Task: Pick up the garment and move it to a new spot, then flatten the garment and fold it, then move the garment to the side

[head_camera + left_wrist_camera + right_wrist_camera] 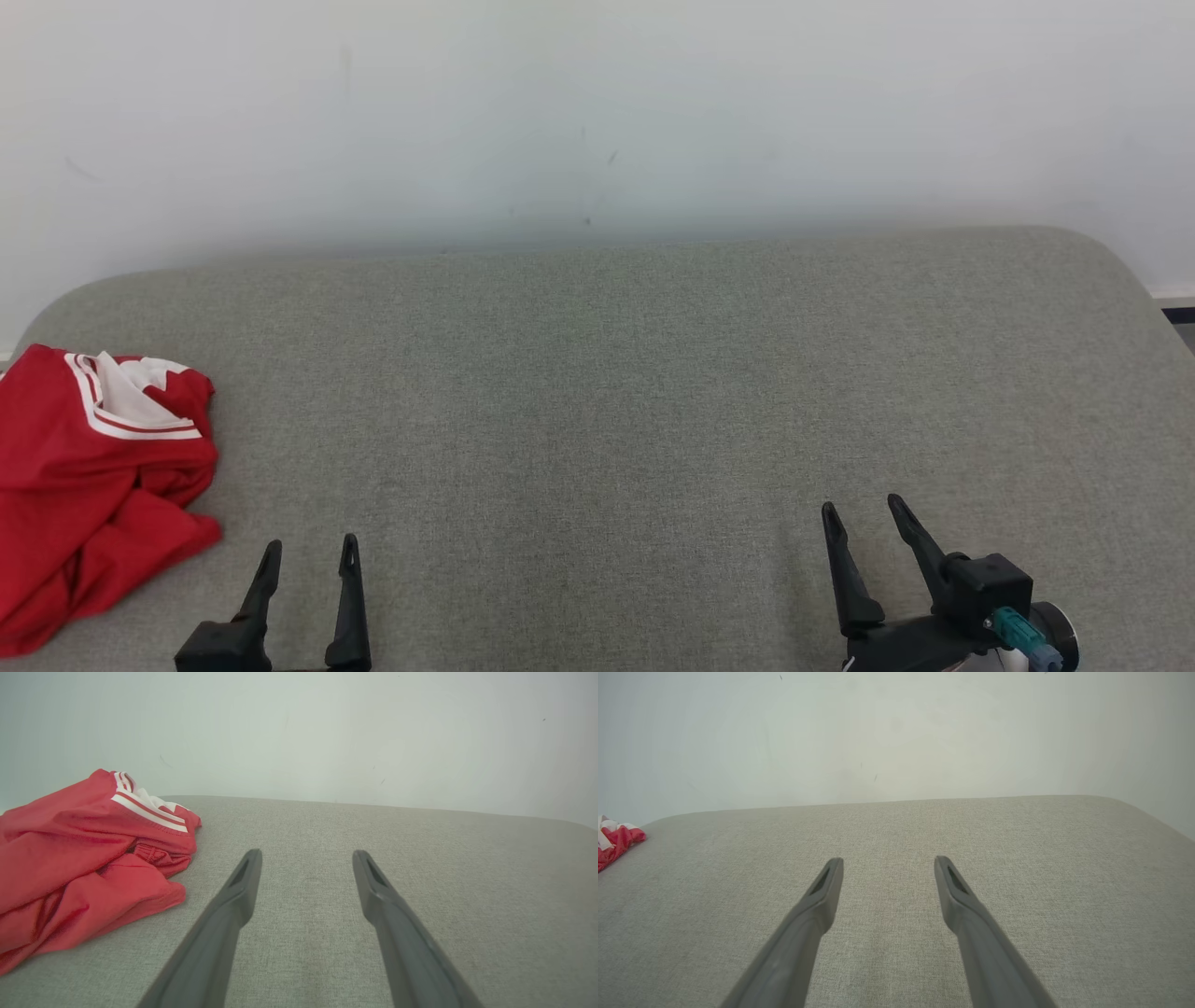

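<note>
Nearest the robot, the left gripper (311,551) is seen low over the grey cushion (597,401), jaws spread apart and nothing held. The right gripper (861,509) is seen at the opposite side, likewise spread and holding nothing, well apart from the left one. Bare fabric lies between each pair of fingers. Just beside the left gripper, toward the cushion's left edge, the red garment (89,476) is found crumpled in a heap, white stripes showing on its upper folds. Farther back, the cushion's rounded rear edge is met by a pale wall (597,112), faintly scuffed.
</note>
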Controlling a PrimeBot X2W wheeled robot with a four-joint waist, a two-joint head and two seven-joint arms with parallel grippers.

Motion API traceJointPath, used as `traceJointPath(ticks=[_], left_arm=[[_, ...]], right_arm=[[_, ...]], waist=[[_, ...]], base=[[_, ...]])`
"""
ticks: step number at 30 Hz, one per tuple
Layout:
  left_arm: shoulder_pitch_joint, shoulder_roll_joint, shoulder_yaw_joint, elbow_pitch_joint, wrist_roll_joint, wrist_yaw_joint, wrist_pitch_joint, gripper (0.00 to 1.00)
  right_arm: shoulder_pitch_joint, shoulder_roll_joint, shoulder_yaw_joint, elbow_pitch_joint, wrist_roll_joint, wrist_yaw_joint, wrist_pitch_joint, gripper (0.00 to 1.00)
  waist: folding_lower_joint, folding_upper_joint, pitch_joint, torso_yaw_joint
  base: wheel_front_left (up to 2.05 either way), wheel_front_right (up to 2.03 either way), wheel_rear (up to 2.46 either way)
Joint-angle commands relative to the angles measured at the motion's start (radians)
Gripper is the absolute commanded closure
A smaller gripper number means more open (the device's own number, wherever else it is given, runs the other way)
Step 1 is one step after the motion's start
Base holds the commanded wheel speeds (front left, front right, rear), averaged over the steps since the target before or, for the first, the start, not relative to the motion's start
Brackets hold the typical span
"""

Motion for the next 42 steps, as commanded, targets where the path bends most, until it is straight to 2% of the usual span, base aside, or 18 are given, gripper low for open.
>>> traceJointPath(ticks=[1, 15, 21, 27, 37, 42], left_arm=[[0.006, -0.001, 0.001, 0.003, 0.023, 0.004, -0.008, 0.00], [0.004, -0.002, 0.000, 0.007, 0.022, 0.003, -0.010, 0.00], [-0.002, -0.001, 0.004, 0.003, 0.018, 0.007, -0.010, 0.00], [0.009, -0.001, 0.017, -0.007, 0.018, 0.016, -0.009, 0.00], [0.025, 0.004, 0.052, -0.005, 0.037, 0.009, -0.009, 0.00], [0.040, 0.014, 0.077, -0.011, 0.045, 0.007, -0.009, 0.00]], right_arm=[[0.005, -0.002, 0.004, 0.003, -0.022, -0.002, -0.008, 0.00], [0.000, -0.002, 0.004, 0.007, -0.024, -0.002, -0.009, 0.00], [0.006, -0.002, -0.003, 0.002, -0.019, -0.002, -0.009, 0.00], [0.010, -0.002, 0.008, -0.013, -0.015, -0.002, -0.009, 0.00], [0.033, -0.002, 0.016, -0.035, 0.014, -0.002, -0.009, 0.00], [0.033, -0.002, 0.038, -0.038, 0.029, -0.002, -0.009, 0.00]], waist=[[0.0000, -0.0001, -0.001, 0.000], [0.0000, -0.0001, -0.002, 0.005], [0.0000, -0.0001, -0.003, 0.028], [0.0000, -0.0001, -0.010, 0.125], [0.0000, -0.0001, -0.039, 0.339], [0.0000, -0.0001, -0.045, 0.422]], base=[[0.00, 0.00, 0.00], [0.00, 0.00, 0.00], [0.00, 0.00, 0.00], [0.00, 0.00, 0.00], [0.00, 0.00, 0.00], [0.00, 0.00, 0.00]])
